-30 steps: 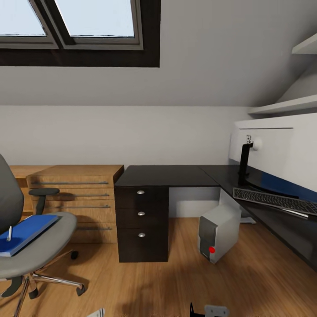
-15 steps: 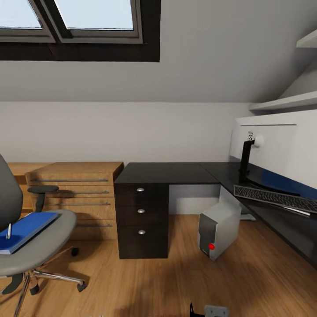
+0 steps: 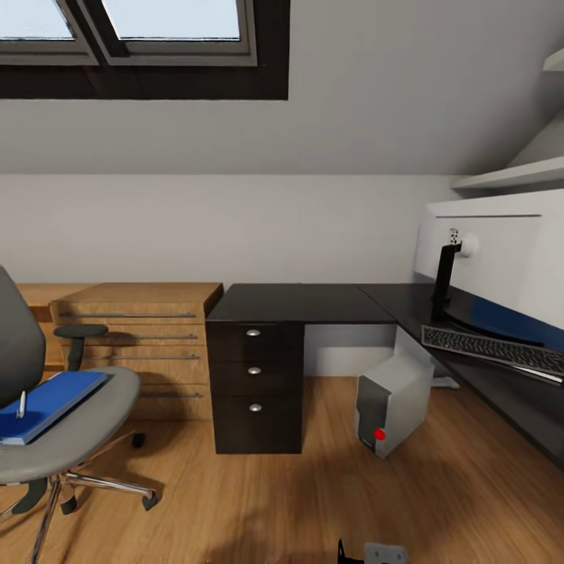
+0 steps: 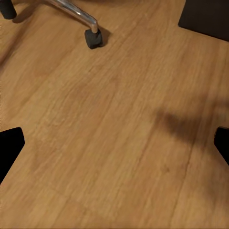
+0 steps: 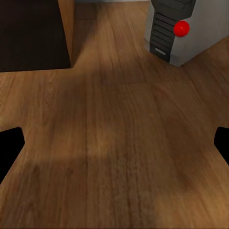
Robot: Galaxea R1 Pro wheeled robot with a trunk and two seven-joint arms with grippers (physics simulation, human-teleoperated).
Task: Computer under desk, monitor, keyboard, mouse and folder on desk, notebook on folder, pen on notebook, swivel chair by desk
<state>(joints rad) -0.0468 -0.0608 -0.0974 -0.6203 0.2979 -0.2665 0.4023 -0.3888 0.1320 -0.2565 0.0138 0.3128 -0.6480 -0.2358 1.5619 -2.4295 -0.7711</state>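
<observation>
The grey swivel chair [image 3: 70, 427] stands at the left, away from the black L-shaped desk [image 3: 301, 304]. On its seat lies a flat blue folder [image 3: 51, 395] with a pen [image 3: 21, 404] on top; I cannot make out the notebook separately. The grey computer [image 3: 392, 403] with a red button stands on the floor under the desk, also in the right wrist view [image 5: 179, 28]. The white monitor [image 3: 501, 251] and the keyboard [image 3: 493, 350] sit on the desk at the right. My left gripper [image 4: 114, 148] and right gripper [image 5: 114, 148] both hang open over bare wooden floor.
A black drawer unit [image 3: 254, 388] sits under the desk's left end, next to a low wooden dresser [image 3: 137, 345]. A chair caster [image 4: 93, 38] stands near my left gripper. White shelves [image 3: 509, 176] hang above the monitor. Open wooden floor [image 3: 258, 501] lies in front.
The whole head view has shifted slightly, with everything sitting a little higher and to the right, so the camera has moved. None of the things has changed place.
</observation>
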